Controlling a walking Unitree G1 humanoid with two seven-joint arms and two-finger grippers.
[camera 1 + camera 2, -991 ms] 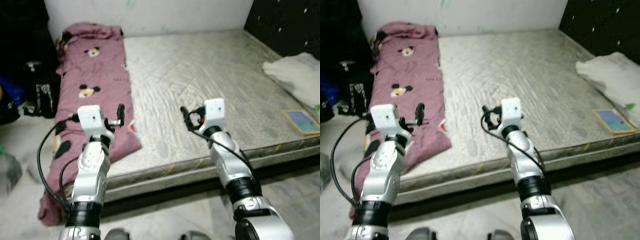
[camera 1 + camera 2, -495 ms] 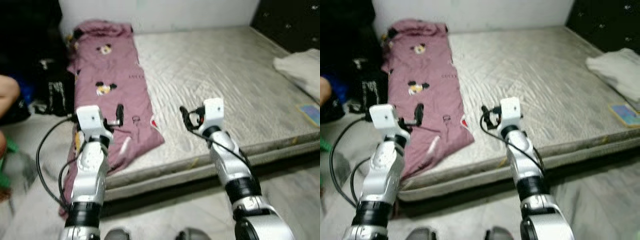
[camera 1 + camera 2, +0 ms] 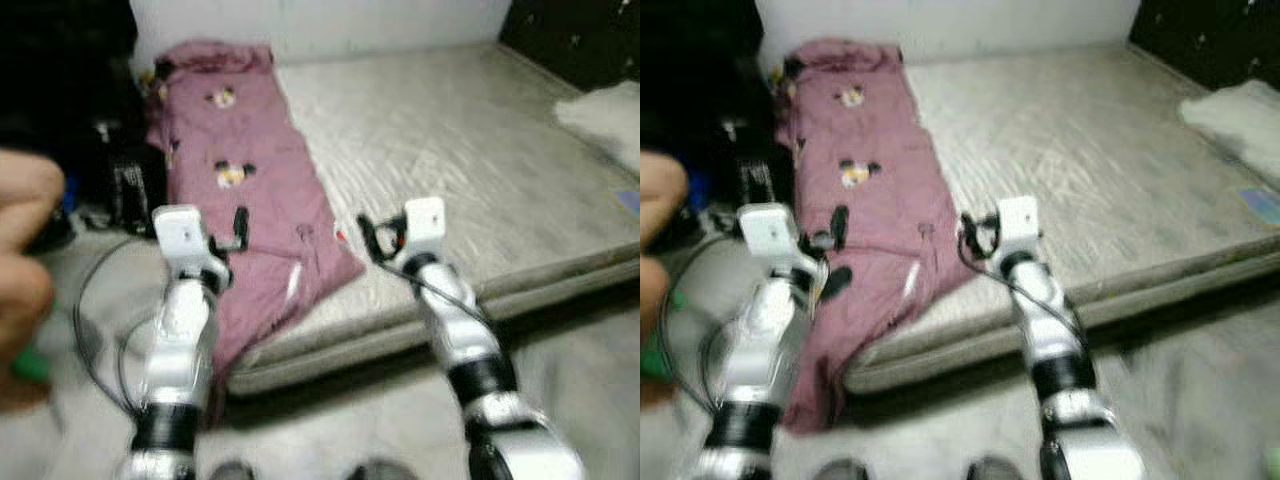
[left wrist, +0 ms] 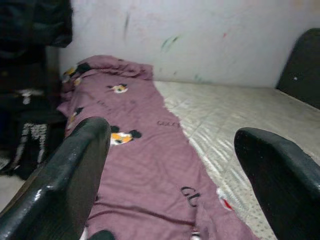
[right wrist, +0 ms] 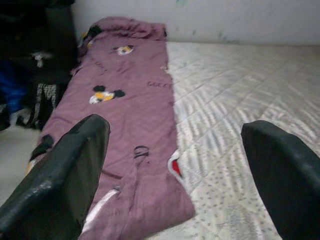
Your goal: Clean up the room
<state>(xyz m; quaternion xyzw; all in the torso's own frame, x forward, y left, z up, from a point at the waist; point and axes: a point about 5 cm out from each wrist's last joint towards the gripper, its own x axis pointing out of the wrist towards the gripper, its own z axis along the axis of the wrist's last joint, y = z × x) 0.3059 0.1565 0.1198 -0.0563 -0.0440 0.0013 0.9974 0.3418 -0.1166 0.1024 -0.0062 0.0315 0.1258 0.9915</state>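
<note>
A mauve cartoon-print blanket [image 3: 252, 190] lies along the left edge of a bare grey quilted mattress [image 3: 470, 160], its end hanging over the front corner. The left gripper [image 4: 175, 165] and right gripper [image 5: 172, 170] hover above it, both spread wide and holding nothing.

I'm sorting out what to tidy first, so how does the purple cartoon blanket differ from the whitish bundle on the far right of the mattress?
The purple blanket is spread long along the mattress's left edge, while the whitish bundle sits heaped at the right edge. The blanket carries cartoon prints; the bundle looks plain. The blanket's near end spills over the mattress edge toward the floor; the bundle stays on top as far as can be seen. Both are soft fabric lying on the mattress.
</note>
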